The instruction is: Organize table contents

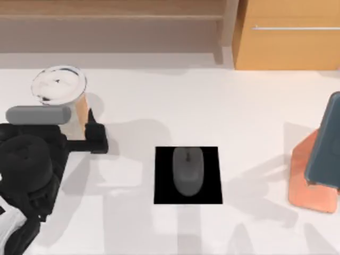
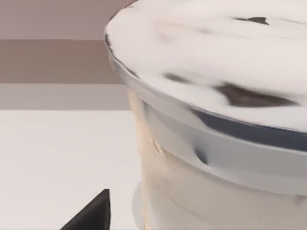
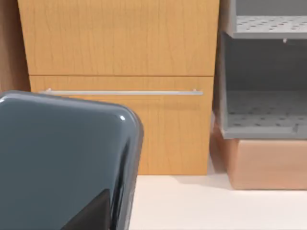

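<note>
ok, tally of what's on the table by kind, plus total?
Drink cup: 1
Phone: 1
Phone stand: 1
Computer mouse: 1
Mouse pad: 1
Total: 5 items on the white table

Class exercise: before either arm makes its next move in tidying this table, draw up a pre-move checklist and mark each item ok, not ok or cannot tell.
1. Cup of milky drink upright at the table's left: ok.
2. Left gripper at the cup, a finger beside its base: ok.
3. Firm grip on the cup: cannot tell.
4. Grey mouse lying centred on black pad: ok.
5. Grey-blue phone leaning on orange stand at the right: ok.
6. Right gripper's jaws on the phone: cannot tell.
</note>
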